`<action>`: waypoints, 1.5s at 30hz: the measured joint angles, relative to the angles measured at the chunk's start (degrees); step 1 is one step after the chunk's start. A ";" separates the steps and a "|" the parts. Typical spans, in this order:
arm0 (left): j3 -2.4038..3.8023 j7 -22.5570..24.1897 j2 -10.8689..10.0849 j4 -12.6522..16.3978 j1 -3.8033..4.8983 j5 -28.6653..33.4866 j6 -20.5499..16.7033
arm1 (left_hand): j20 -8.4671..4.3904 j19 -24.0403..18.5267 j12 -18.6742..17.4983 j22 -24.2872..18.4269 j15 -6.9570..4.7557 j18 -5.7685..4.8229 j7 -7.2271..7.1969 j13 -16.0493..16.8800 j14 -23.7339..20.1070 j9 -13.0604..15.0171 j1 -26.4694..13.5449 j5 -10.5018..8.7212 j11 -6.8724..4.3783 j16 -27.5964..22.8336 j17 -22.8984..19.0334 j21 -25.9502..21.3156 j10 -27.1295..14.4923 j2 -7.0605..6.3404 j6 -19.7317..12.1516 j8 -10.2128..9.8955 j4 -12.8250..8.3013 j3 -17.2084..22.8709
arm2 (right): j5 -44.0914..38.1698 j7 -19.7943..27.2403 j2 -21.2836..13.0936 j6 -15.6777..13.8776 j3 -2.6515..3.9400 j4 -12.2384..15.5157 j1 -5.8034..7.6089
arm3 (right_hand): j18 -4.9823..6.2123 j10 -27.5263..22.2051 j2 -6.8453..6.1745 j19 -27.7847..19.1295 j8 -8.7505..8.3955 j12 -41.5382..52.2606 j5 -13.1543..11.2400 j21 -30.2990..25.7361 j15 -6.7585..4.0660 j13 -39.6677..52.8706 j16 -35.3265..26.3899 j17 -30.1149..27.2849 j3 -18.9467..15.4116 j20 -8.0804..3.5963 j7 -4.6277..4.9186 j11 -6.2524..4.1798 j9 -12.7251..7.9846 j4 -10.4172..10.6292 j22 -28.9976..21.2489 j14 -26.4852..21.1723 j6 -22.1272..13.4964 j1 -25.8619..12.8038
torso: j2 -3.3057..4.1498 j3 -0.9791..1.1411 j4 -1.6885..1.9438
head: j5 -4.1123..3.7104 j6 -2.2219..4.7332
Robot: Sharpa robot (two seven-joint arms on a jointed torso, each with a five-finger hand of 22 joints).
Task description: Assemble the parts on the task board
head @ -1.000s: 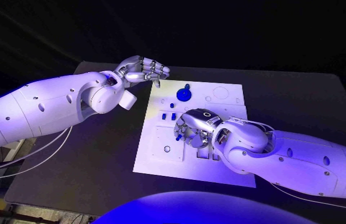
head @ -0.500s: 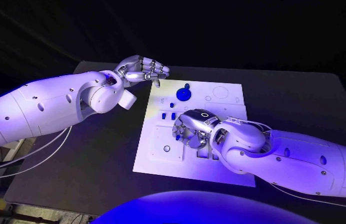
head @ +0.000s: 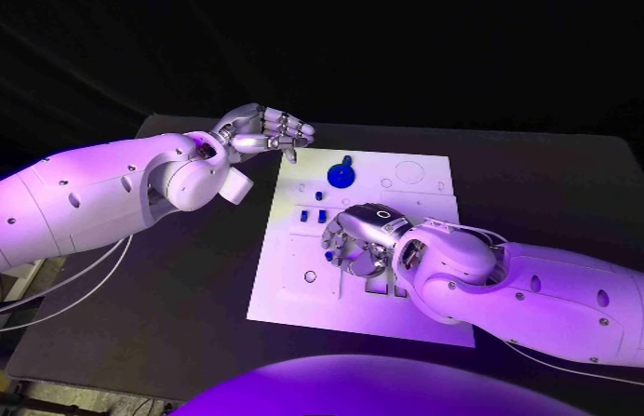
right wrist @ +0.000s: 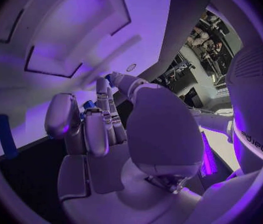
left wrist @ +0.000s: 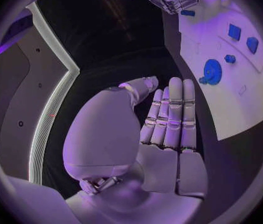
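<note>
Right robot hand [right wrist: 100, 129] opens near a blue part [right wrist: 89, 104] — wrist view.

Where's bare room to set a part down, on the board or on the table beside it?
The task board is bare along its near edge. The black table lies open right of the board and at the near left. It is crowded mid-board, where the right hand hangs beside small blue parts, and round the blue gear by the left hand.

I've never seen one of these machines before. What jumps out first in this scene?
Two big white arms meet over a white task board on a black table. The right hand is curled down onto the board's middle, a small blue part at its fingertips. The left hand hovers at the board's far corner, near a round blue gear.
</note>
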 measured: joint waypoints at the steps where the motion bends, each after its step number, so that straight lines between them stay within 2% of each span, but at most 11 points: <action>1: 0.00 -0.03 -0.01 0.00 0.00 0.00 0.03 | 0.00 0.00 0.00 0.00 0.00 0.00 0.00 0.00 0.00 0.00 0.00 0.00 0.00 0.00 0.00 0.00 0.00 0.00 0.00 0.00 -0.06 -0.06 | -0.01 -0.11 -0.25 -0.24 0.00 0.20 0.00 | 0.00 -0.19 -0.13 0.00 -0.30 0.00 0.00 -0.16 0.00 0.01 0.00 -0.18 -0.28 0.00 0.06 -0.18 -0.11 0.00 0.00 0.00 -0.49 -0.02 | 0.00 0.01 0.00 | -0.01 0.02; 9: -0.01 -0.24 -0.16 -0.07 0.00 0.00 0.28 | 0.00 0.00 0.00 0.00 0.00 0.00 0.00 0.00 0.00 0.00 0.00 0.00 -0.21 0.00 0.00 0.00 -0.21 0.00 0.00 0.00 -0.06 -0.06 | -0.06 -0.71 -4.86 -2.87 0.14 4.09 0.44 | 0.00 -0.20 -0.13 0.00 -0.43 0.00 0.00 -0.22 0.00 0.20 0.00 -0.42 -0.75 0.00 0.20 -0.19 -0.23 -0.01 0.00 0.00 -0.79 -0.02 | 0.03 0.07 -0.01 | -0.10 0.19; 17: -0.04 -0.30 -0.44 -0.18 0.00 0.01 0.43 | 0.00 0.00 0.00 -0.05 0.00 0.00 0.00 0.00 0.00 0.00 0.00 0.00 -0.21 0.00 0.00 0.00 -0.20 0.00 0.00 0.00 -0.06 -0.06 | 0.98 -0.78 -12.91 -4.30 0.76 6.92 4.48 | 0.00 -4.18 -0.96 -0.96 -0.83 -1.97 0.00 -3.34 0.68 -0.68 -0.43 -1.46 -6.32 0.91 0.62 1.08 -0.43 -0.04 -0.01 -0.03 -0.58 -0.85 | -0.03 0.07 -0.12 | -0.81 0.66; 18: -0.05 -0.30 -0.46 -0.20 0.00 0.01 0.44 | 0.00 0.00 0.00 -0.05 0.00 0.00 0.00 0.00 0.00 0.00 0.00 0.00 -0.21 0.00 0.00 0.00 -0.20 0.00 0.00 0.00 -0.06 -0.06 | 1.20 -0.78 -13.62 -4.28 0.77 6.90 4.90 | 0.00 -5.62 -0.76 -1.56 -1.19 -2.02 0.06 -4.81 1.05 -1.17 -0.72 -1.85 -9.78 1.04 0.64 1.30 -0.63 0.04 -0.01 -0.02 -0.60 -0.64 | -0.04 0.07 -0.14 | -0.91 0.73; 20: -0.05 -0.30 -0.46 -0.22 0.00 0.01 0.47 | 0.00 0.00 0.00 -0.05 0.00 0.00 0.00 0.00 0.00 0.00 0.00 0.00 -0.21 0.00 0.00 0.00 -0.20 0.00 0.00 0.00 -0.06 -0.06 | 1.65 -0.76 -15.09 -4.07 0.79 6.52 5.63 | 0.00 -8.13 2.40 -2.14 -2.12 -1.53 0.34 -7.60 1.36 -2.39 -0.89 -2.52 -20.80 1.27 0.86 1.83 -1.36 2.10 -0.01 -0.07 -0.89 3.01 | -0.05 0.05 -0.20 | -1.14 0.89; 21: -0.06 -0.30 -0.46 -0.23 0.00 0.01 0.49 | 0.00 0.00 0.00 -0.05 0.00 0.00 0.00 0.00 0.00 0.00 0.00 0.00 -0.21 0.00 0.00 0.00 -0.20 0.00 0.00 0.00 -0.06 -0.06 | 1.80 -0.75 -15.55 -3.92 0.80 6.27 5.84 | 0.00 -9.54 3.05 -2.40 -2.66 -1.53 0.35 -8.74 1.48 -2.97 -0.90 -2.74 -24.43 1.53 0.70 1.93 -1.73 3.33 -0.02 0.05 -1.53 4.48 | -0.07 0.04 -0.23 | -1.21 0.96; 23: -0.07 -0.29 -0.46 -0.24 0.00 0.01 0.53 | 0.00 0.00 0.00 -0.05 0.00 0.00 0.00 0.00 0.00 0.00 0.00 0.00 -0.21 0.00 0.00 0.00 -0.20 0.00 0.00 0.00 -0.06 -0.06 | 2.04 -0.73 -16.35 -3.38 0.80 5.63 6.17 | 0.11 -12.31 3.44 -2.91 -3.71 -1.53 0.78 -11.83 2.04 -4.63 -1.12 -3.27 -32.39 2.04 0.28 2.46 -2.75 8.85 -0.02 0.00 -2.56 9.44 | -0.08 0.05 -0.28 | -1.30 1.07; 24: -0.08 -0.29 -0.46 -0.25 0.00 0.01 0.55 | 0.00 0.00 0.00 -0.05 0.00 0.00 0.00 0.00 0.00 0.00 0.00 0.00 -0.21 0.00 0.00 0.00 -0.20 0.00 0.00 0.00 -0.06 -0.06 | 2.09 -0.72 -16.55 -3.11 0.80 5.40 6.24 | 0.63 -12.85 3.30 -2.99 -3.93 -1.53 0.78 -12.46 2.04 -5.05 -1.12 -3.38 -33.68 2.12 0.08 2.62 -2.99 10.14 -0.02 0.00 -2.75 10.61 | -0.08 0.04 -0.30 | -1.32 1.09; 35: -0.11 -0.25 -0.43 -0.30 -0.01 0.01 0.85 | 0.00 0.00 0.00 -0.04 0.00 0.00 0.00 0.00 0.00 0.00 0.00 0.00 -0.21 0.00 0.00 0.00 -0.20 0.00 0.00 0.00 -0.06 -0.06 | 2.05 -0.63 -16.04 -0.02 0.64 3.59 5.53 | 0.92 -13.08 4.65 -2.99 -3.94 -1.19 0.78 -12.74 2.04 -5.78 -1.12 -2.76 -34.10 2.13 -0.09 2.83 -3.45 11.28 -0.02 0.00 -2.91 12.89 | -0.06 0.05 -0.26 | -1.49 1.29; 41: -0.12 -0.25 -0.48 -0.30 -0.01 0.02 0.99 | 0.00 0.00 0.00 -0.04 0.00 0.00 0.00 0.00 0.00 0.00 0.00 0.00 -0.21 0.00 0.00 0.00 -0.20 0.00 0.00 0.00 -0.06 -0.06 | 1.93 -0.61 -15.41 1.04 0.58 3.25 5.20 | 0.93 -9.41 6.39 -1.58 -3.25 0.72 0.78 -10.31 2.04 -5.78 0.07 -0.84 -32.57 1.40 0.98 1.76 -3.66 11.13 -0.03 0.00 -0.92 13.53 | -0.03 -0.03 -0.20 | -1.46 1.14; 45: -0.12 -0.29 -0.53 -0.29 -0.01 0.02 1.06 | 0.00 0.00 0.00 -0.04 0.00 0.00 0.00 0.00 0.00 0.00 0.00 0.00 -0.21 0.00 0.00 0.00 -0.20 0.00 0.00 0.00 -0.06 -0.06 | 1.87 -0.61 -15.21 1.38 0.57 3.14 5.09 | 0.93 -7.48 7.48 -0.97 -3.25 1.16 0.77 -8.60 1.60 -5.78 0.65 0.49 -31.90 1.17 0.86 1.23 -4.01 11.15 -0.03 0.01 -0.21 12.46 | 0.01 -0.05 -0.19 | -1.44 1.10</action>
